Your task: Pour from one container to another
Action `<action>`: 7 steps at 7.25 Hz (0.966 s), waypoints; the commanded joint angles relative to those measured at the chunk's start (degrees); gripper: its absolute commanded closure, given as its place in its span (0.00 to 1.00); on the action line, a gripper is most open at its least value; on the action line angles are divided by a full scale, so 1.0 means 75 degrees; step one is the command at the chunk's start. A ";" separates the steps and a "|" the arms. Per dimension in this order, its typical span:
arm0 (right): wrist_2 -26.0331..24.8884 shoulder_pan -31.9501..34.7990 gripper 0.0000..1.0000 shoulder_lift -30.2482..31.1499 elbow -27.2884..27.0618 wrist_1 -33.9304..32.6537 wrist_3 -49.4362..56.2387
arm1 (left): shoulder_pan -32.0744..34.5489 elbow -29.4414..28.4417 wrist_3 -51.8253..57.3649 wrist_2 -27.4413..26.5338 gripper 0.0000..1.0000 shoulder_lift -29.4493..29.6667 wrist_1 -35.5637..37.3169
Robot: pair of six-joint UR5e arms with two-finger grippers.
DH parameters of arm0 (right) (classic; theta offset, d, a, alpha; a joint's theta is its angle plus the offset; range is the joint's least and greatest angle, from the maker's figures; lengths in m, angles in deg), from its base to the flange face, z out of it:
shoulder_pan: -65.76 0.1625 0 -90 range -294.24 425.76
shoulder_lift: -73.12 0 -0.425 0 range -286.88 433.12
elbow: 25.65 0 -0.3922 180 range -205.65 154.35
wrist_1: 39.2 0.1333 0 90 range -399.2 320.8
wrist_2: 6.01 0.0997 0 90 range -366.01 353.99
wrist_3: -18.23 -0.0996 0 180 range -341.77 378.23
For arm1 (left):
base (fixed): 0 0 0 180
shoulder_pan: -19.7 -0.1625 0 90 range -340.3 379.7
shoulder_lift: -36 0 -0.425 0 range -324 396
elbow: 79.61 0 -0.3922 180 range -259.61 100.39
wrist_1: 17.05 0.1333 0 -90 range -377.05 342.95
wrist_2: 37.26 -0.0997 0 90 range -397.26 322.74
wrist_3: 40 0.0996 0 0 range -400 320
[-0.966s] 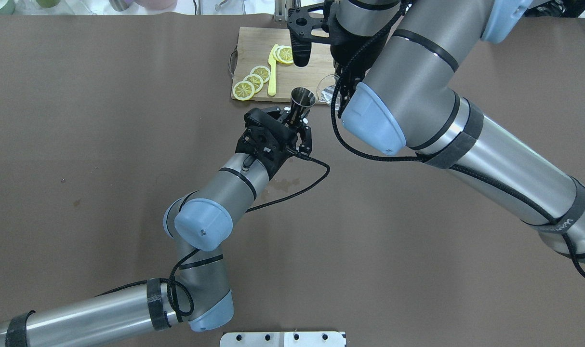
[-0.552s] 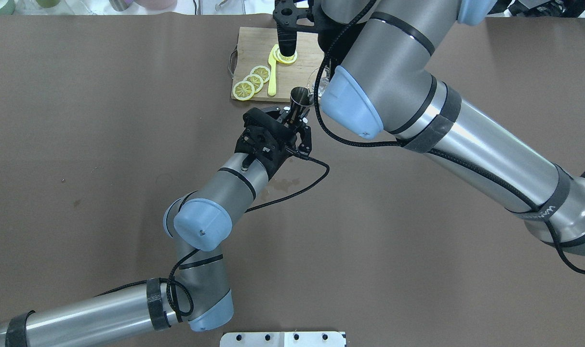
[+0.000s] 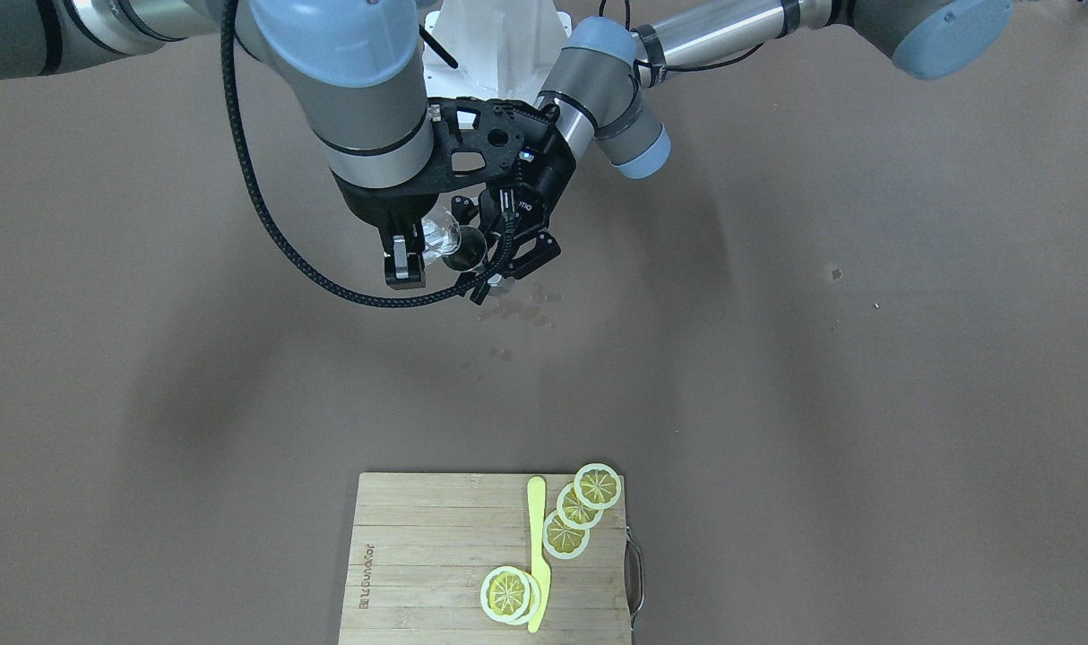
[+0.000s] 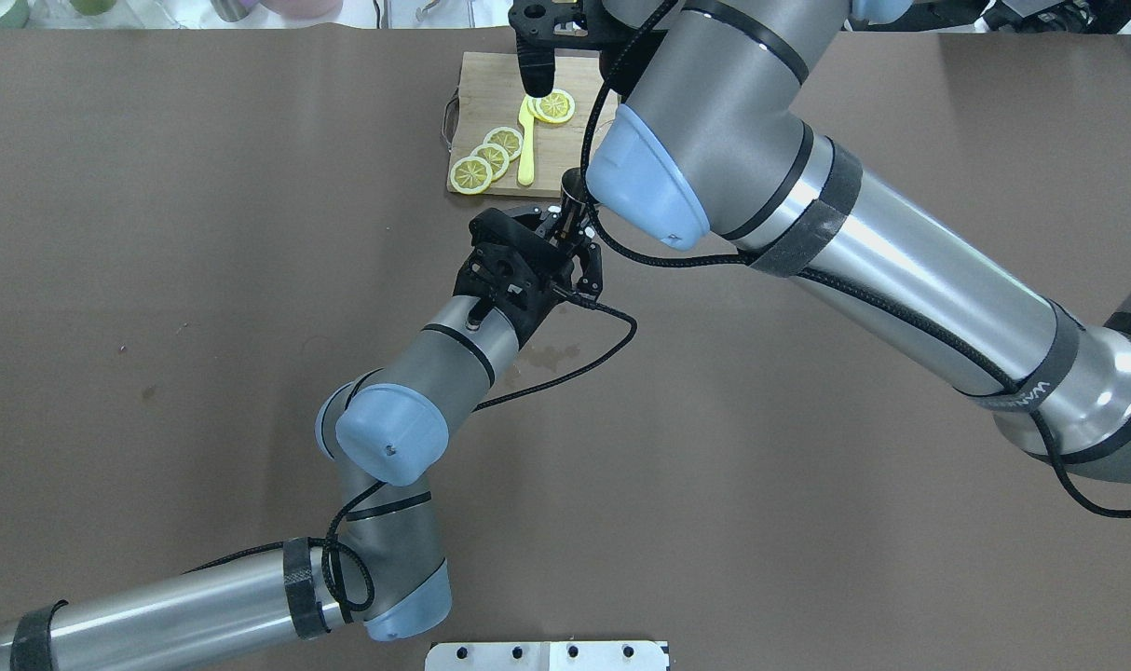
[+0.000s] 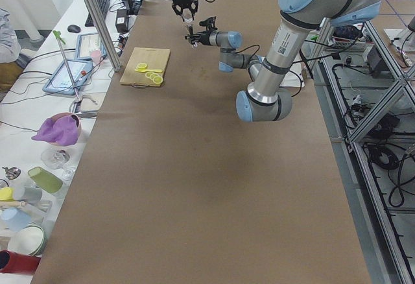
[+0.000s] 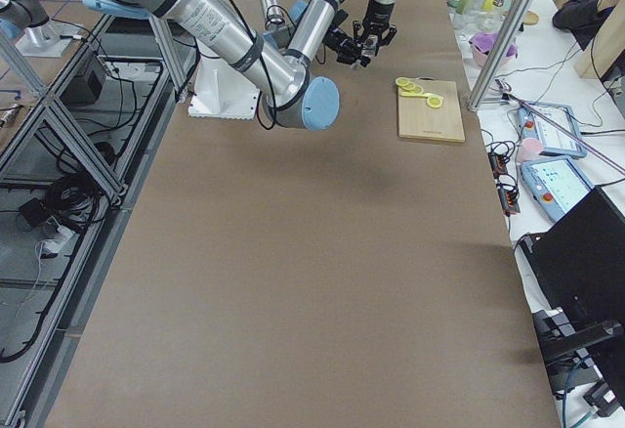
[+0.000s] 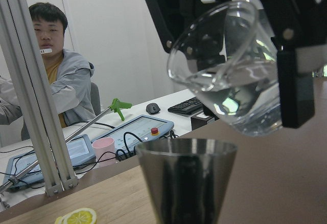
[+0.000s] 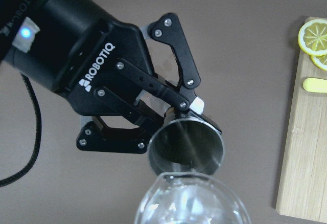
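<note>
My left gripper [image 8: 180,112] is shut on the stem of a steel jigger [image 7: 186,179], which it holds upright with its mouth open [image 8: 186,147]. My right gripper [image 3: 426,253] is shut on a clear glass [image 7: 230,81] with clear liquid in it. The glass [image 3: 438,236] is tilted, its lip just above and beside the rim of the jigger [image 3: 469,252]. The liquid lies against the lower side of the glass. In the overhead view the right arm hides the glass, and only part of the jigger [image 4: 572,196] shows above the left gripper [image 4: 570,244].
A wooden cutting board [image 3: 418,555] with lemon slices [image 3: 580,506] and a yellow knife [image 3: 537,546] lies on the operators' side of the grippers. Small wet spots [image 3: 519,309] mark the brown table under the grippers. An operator [image 7: 51,75] sits beyond the table's edge.
The right arm has swung leftward in the overhead view, bringing the glass over the jigger and covering it from above. The left arm and jigger have stayed put.
</note>
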 commanded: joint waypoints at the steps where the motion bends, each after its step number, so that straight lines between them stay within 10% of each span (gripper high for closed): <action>1: -0.0160 -0.0056 1.00 -0.0071 0.0027 -0.0277 0.0177 | 0.0000 0.0003 0.0000 0.0000 1.00 0.0000 0.0000; 7: -0.0453 -0.0068 1.00 -0.0340 0.0283 -0.1063 0.0869 | 0.0000 -0.0008 0.0000 -0.0012 1.00 -0.0012 -0.0094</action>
